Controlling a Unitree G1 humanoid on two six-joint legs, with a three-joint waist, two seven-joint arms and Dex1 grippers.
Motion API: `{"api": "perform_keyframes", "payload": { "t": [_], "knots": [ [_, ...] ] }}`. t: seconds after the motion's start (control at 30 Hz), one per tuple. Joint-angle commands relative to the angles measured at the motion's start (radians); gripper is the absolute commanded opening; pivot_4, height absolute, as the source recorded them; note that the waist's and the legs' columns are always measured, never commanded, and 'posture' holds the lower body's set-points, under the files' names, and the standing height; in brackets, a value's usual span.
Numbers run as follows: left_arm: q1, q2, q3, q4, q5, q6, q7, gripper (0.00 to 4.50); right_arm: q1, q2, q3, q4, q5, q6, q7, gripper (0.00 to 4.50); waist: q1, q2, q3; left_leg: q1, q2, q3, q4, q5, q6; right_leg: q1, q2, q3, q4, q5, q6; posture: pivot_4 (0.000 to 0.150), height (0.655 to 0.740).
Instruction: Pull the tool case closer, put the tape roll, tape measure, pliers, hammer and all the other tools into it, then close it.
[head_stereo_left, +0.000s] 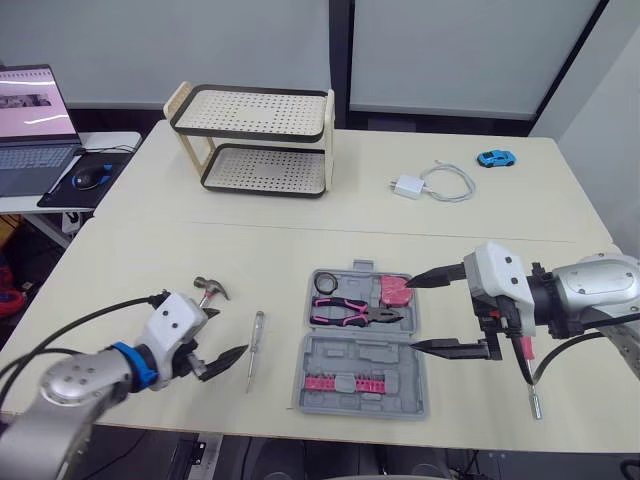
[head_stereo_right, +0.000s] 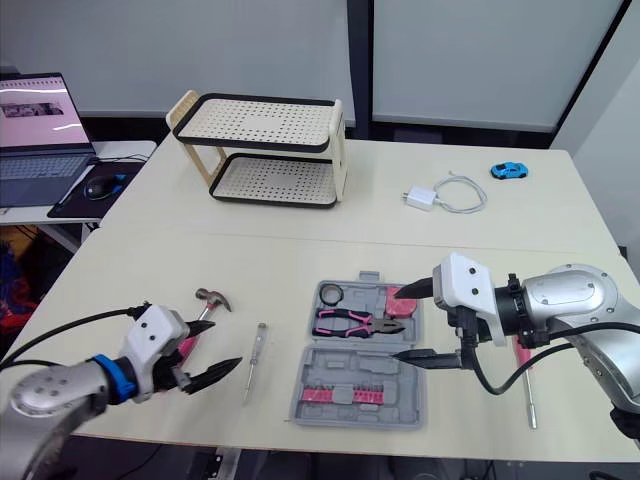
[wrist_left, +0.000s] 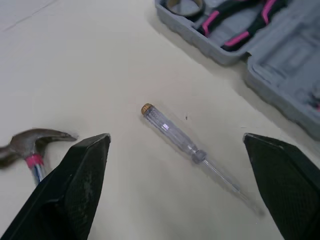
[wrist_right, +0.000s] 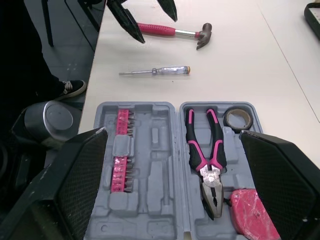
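The grey tool case (head_stereo_left: 372, 358) lies open at the table's front centre. Its far half holds a tape roll (head_stereo_left: 324, 285), pink-handled pliers (head_stereo_left: 355, 314) and a pink tape measure (head_stereo_left: 396, 291); the near half holds pink bits (head_stereo_left: 335, 383). My right gripper (head_stereo_left: 413, 313) is open, its fingers spread across the case's right edge. A hammer (head_stereo_left: 210, 290) and a clear-handled screwdriver (wrist_left: 190, 150) lie left of the case. My left gripper (head_stereo_left: 222, 340) is open between them, a hand's width above the table. A pink-handled screwdriver (head_stereo_left: 528, 370) lies under my right arm.
A two-tier perforated shelf rack (head_stereo_left: 260, 140) stands at the back left. A white charger with cable (head_stereo_left: 430, 185) and a blue toy car (head_stereo_left: 495, 158) lie at the back right. A laptop (head_stereo_left: 35, 125) and mouse (head_stereo_left: 90, 178) sit on a side desk to the left.
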Motion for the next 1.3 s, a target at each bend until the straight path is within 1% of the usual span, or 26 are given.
{"api": "perform_keyframes", "payload": {
  "t": [0.03,0.17,0.27,0.33,0.43,0.53,0.67,0.73,0.8,0.93,1.03,1.07,1.2,1.3],
  "knots": [
    [-0.123,0.083,-0.024,0.219,0.040,-0.293,-0.225,4.43,0.006,0.003,-0.030,-0.049,0.029,0.010,-0.028,4.50,0.002,0.000,0.000,-0.001,0.000,0.000,0.000,0.000,0.000,-0.001,0.000,0.000,0.000,0.000,0.000,0.150,0.7350],
    [-0.402,0.154,-0.187,0.559,0.173,-0.727,-0.456,4.48,0.015,0.010,-0.022,-0.076,0.046,0.034,-0.063,4.50,0.002,0.000,0.000,-0.011,0.000,-0.001,0.001,0.000,0.000,-0.011,0.001,-0.001,0.001,0.001,0.001,0.150,0.7350],
    [-0.647,0.126,-0.348,0.790,0.268,-1.096,-0.587,4.48,0.020,0.014,-0.008,-0.091,0.050,0.066,-0.099,4.50,0.002,0.000,0.000,-0.013,0.000,-0.001,0.001,0.000,0.000,-0.013,0.001,-0.001,0.001,0.001,0.001,0.150,0.7350],
    [-0.787,0.096,-0.469,0.896,0.283,-1.266,-0.627,4.48,0.017,0.023,0.001,-0.106,0.060,0.101,-0.133,4.50,0.000,0.000,0.000,-0.014,0.000,0.000,0.001,0.000,0.000,-0.013,0.001,-0.002,0.001,0.001,0.001,0.150,0.7350],
    [-0.953,0.067,-0.665,1.021,0.291,-1.449,-0.632,4.48,0.003,0.036,0.010,-0.125,0.100,0.170,-0.176,4.50,-0.002,0.000,0.000,-0.015,0.000,-0.001,0.001,0.000,0.000,-0.013,0.001,-0.002,0.002,0.001,0.001,0.150,0.7350],
    [-1.081,0.026,-0.835,1.127,0.286,-1.570,-0.632,4.48,-0.011,0.045,0.026,-0.145,0.122,0.217,-0.211,4.50,-0.010,0.000,0.000,-0.015,0.000,-0.001,0.001,0.000,0.000,-0.013,0.001,-0.002,0.002,0.001,0.001,0.150,0.7350],
    [-1.195,-0.052,-0.987,1.267,0.312,-1.687,-0.632,4.48,-0.013,0.050,0.039,-0.169,0.138,0.241,-0.237,4.50,-0.014,0.000,0.000,-0.015,0.000,-0.001,0.002,0.000,0.001,-0.013,0.001,-0.002,0.003,0.001,0.001,0.150,0.7350],
    [-1.226,-0.083,-1.036,1.330,0.325,-1.743,-0.630,4.48,-0.014,0.052,0.037,-0.175,0.145,0.250,-0.246,4.50,-0.019,0.000,0.000,-0.015,0.000,-0.001,0.003,0.000,0.001,-0.013,0.001,-0.002,0.004,0.002,0.001,0.150,0.7350],
    [-1.253,-0.119,-1.073,1.394,0.365,-1.796,-0.607,4.48,-0.016,0.054,0.038,-0.179,0.151,0.256,-0.253,4.50,-0.024,-0.001,0.000,-0.015,0.000,-0.001,0.003,0.000,0.001,-0.013,0.001,-0.002,0.004,0.002,0.001,0.150,0.7350],
    [-1.295,-0.201,-1.099,1.491,0.505,-1.849,-0.534,4.48,-0.017,0.053,0.031,-0.190,0.173,0.268,-0.266,4.50,-0.025,-0.001,0.000,-0.015,0.000,-0.002,0.003,0.000,0.001,-0.012,0.001,-0.003,0.004,0.002,0.002,0.150,0.7350],
    [-1.306,-0.236,-1.101,1.517,0.615,-1.851,-0.458,3.93,-0.014,0.047,0.026,-0.198,0.186,0.274,-0.272,4.50,-0.025,-0.001,0.000,-0.016,0.000,-0.002,0.004,0.000,0.001,-0.012,0.001,-0.003,0.004,0.002,0.002,0.150,0.7350],
    [-1.309,-0.248,-1.100,1.525,0.657,-1.851,-0.429,3.68,-0.012,0.045,0.023,-0.200,0.192,0.276,-0.273,4.50,-0.025,-0.001,0.000,-0.016,0.000,-0.002,0.004,0.000,0.001,-0.012,0.001,-0.003,0.004,0.002,0.002,0.150,0.7350],
    [-1.327,-0.270,-1.097,1.536,0.840,-1.850,-0.295,2.39,-0.007,0.032,0.012,-0.206,0.210,0.284,-0.276,4.50,-0.026,-0.001,0.000,-0.015,0.000,-0.002,0.004,0.000,0.001,-0.012,0.001,-0.003,0.004,0.002,0.002,0.150,0.7350],
    [-1.342,-0.267,-1.104,1.523,0.992,-1.841,-0.160,1.43,-0.002,0.023,0.007,-0.208,0.218,0.283,-0.277,4.50,-0.026,-0.001,0.000,-0.015,0.000,-0.002,0.005,0.000,0.001,-0.012,0.001,-0.003,0.005,0.002,0.003,0.150,0.7350]
  ]
}}
